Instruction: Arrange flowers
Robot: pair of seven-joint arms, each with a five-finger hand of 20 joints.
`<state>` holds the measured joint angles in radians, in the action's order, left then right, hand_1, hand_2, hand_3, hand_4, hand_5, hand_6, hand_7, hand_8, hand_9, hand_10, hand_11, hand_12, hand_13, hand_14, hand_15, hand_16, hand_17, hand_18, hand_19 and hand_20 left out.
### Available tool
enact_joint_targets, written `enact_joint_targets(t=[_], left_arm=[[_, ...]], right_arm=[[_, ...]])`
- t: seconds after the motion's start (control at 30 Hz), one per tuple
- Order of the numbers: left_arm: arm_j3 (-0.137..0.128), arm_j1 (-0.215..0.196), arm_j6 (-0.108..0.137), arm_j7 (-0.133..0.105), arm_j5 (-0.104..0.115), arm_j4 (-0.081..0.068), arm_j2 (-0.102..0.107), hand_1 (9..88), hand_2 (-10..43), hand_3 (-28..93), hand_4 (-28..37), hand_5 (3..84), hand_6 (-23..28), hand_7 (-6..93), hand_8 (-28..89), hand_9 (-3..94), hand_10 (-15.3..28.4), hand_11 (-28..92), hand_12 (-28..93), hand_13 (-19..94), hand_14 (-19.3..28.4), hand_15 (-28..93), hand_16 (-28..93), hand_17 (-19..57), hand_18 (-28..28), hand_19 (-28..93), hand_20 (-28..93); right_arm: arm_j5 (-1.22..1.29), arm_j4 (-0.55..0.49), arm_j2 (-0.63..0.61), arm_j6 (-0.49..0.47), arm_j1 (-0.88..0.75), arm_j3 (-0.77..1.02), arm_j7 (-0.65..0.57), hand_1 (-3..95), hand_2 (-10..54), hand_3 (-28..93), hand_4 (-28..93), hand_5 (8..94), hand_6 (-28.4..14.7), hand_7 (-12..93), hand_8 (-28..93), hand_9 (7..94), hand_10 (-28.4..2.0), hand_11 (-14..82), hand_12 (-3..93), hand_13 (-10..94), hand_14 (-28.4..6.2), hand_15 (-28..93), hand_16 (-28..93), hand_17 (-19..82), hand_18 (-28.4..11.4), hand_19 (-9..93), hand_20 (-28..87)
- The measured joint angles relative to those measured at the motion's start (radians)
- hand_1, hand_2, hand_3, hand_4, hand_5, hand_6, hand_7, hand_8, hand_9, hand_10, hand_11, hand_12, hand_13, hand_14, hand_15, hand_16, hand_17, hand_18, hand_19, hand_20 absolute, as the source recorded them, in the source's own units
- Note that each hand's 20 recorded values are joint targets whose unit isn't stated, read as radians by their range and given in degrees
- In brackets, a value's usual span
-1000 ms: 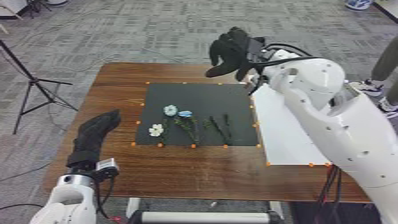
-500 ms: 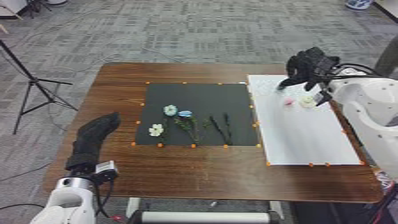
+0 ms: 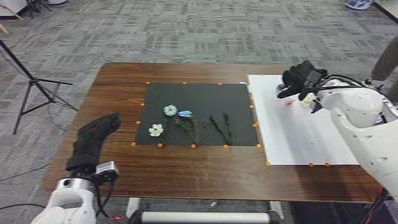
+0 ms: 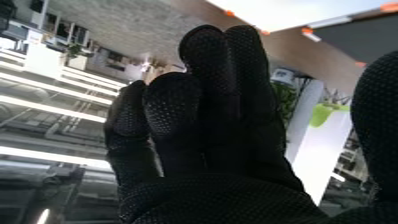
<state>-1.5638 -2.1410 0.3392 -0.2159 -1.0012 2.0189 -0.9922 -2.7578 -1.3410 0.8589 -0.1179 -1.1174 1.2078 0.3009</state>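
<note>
In the head view, with the brown table [image 3: 204, 177] as a clock whose twelve is the far edge, the right hand [image 3: 302, 79] is between one and two, over the far part of the white sheet [image 3: 298, 135]. In the right wrist view its fingers [image 4: 209, 75] are bent, with the thumb [image 4: 378, 110] set wide apart from them. A small bluish-grey bit shows at the hand's edge, too small to tell what it is.

Near that hand, toward two o'clock, a pink flower [image 3: 289, 102] and a pale yellow flower [image 3: 307, 100] lie on the sheet, the yellow one just beside the hand.

The dark mat [image 3: 200, 95] lies left of the sheet. Taking the mat as its own clock, two light blue flowers [image 3: 170, 110] are near ten, close to each other, and a white flower [image 3: 156, 130] is near eight. Two dark sprigs [image 3: 226, 124] lie side by side near four.

The left hand [image 3: 96, 131] is at the table's nine o'clock, well apart from the flowers, its fingers straight and held narrow together.
</note>
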Motion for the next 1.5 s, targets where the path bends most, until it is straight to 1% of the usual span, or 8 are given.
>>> enact_joint_targets(t=[0.17,0.6,0.87,1.03,1.1,1.17,1.27,1.5], left_arm=[[-0.003,-0.010,0.000,-0.002,0.000,0.004,-0.003,24.4,2.2,71,-24.7,46.1,4.9,15.4,-8,44.2,12.6,19,10,32,16.2,15,1,2.0,11.4,6,14],[-0.002,-0.012,-0.002,-0.002,0.000,0.004,-0.011,24.5,2.3,71,-24.7,46.3,5.0,15.4,-8,44.2,12.6,19,10,32,16.3,15,1,1.9,11.5,6,14],[-0.002,-0.012,-0.005,-0.002,0.000,0.004,-0.016,24.4,2.2,71,-24.6,46.1,4.9,15.4,-8,44.2,12.6,19,10,32,16.2,15,1,1.9,11.5,6,14],[-0.001,-0.012,-0.007,-0.002,0.000,0.004,-0.017,24.5,2.3,71,-24.7,46.2,5.0,15.3,-8,44.2,12.7,19,10,32,16.3,15,1,1.9,11.6,6,14],[-0.001,-0.012,-0.007,-0.001,0.000,0.005,-0.018,24.5,2.3,71,-24.6,46.2,5.0,15.3,-8,44.2,12.7,19,10,32,16.3,15,1,1.9,11.6,6,14],[0.000,-0.011,-0.007,0.000,0.000,0.005,-0.018,24.5,2.3,71,-24.7,46.2,5.0,15.3,-8,44.2,12.7,19,10,32,16.3,15,1,1.9,11.6,6,14],[0.000,-0.010,-0.007,0.000,0.000,0.005,-0.018,24.5,2.3,71,-24.6,46.2,5.0,15.3,-8,44.2,12.7,19,10,32,16.3,15,1,1.9,11.6,6,14],[-0.001,-0.010,-0.012,0.000,0.000,0.005,-0.018,24.5,2.4,71,-24.7,46.2,5.0,15.3,-8,44.2,12.6,19,10,32,16.3,15,1,1.9,11.6,6,14]], right_arm=[[-0.034,0.014,0.001,-0.007,-0.011,0.014,0.017,19.5,-9.3,71,-19,65.8,2.3,31,-14,70.9,-13.6,42.8,32.6,61,-15.3,72,43,26,-25.5,73,61],[-0.083,0.086,0.015,-0.006,-0.028,0.055,0.021,21.3,-9.5,71,-20,65.9,2.7,32,-14,71.3,-13.4,43.1,32.5,61,-15.1,72,43,26,-25.4,74,61],[-0.089,0.116,0.036,0.014,-0.031,0.049,0.006,25.3,-6.6,71,-21,67.3,2.9,33,-14,72.2,-12.9,43.4,32.2,62,-14.8,72,42,27,-25.1,74,60],[-0.091,0.117,0.039,0.024,-0.033,0.036,-0.006,30.0,-2.8,70,-23,68.5,3.9,34,-14,74.3,-12.3,43.8,31.9,64,-14.1,72,42,28,-24.8,75,60],[-0.091,0.117,0.041,0.028,-0.034,0.031,-0.011,34.8,-0.7,67,-26,69.2,4.1,35,-4,75.8,-11.9,43.9,31.7,65,-13.7,72,42,29,-24.6,75,59],[-0.092,0.118,0.041,0.030,-0.035,0.028,-0.016,40.5,0.7,64,-27,70.9,4.6,36,0,77.9,-11.3,43.7,31.6,65,-13.3,72,42,29,-24.1,75,59],[-0.097,0.118,0.041,0.035,-0.038,0.022,-0.021,45.1,1.6,62,-27,73.9,5.4,37,0,79.6,-10.2,44.1,31.9,66,-12.4,73,43,30,-23.6,75,59],[-0.109,0.117,0.038,0.068,-0.043,0.012,-0.022,48.8,2.1,59,-28,74.1,4.7,37,1,79.7,-9.2,44.8,32.2,66,-11.9,74,44,31,-22.8,75,58]])
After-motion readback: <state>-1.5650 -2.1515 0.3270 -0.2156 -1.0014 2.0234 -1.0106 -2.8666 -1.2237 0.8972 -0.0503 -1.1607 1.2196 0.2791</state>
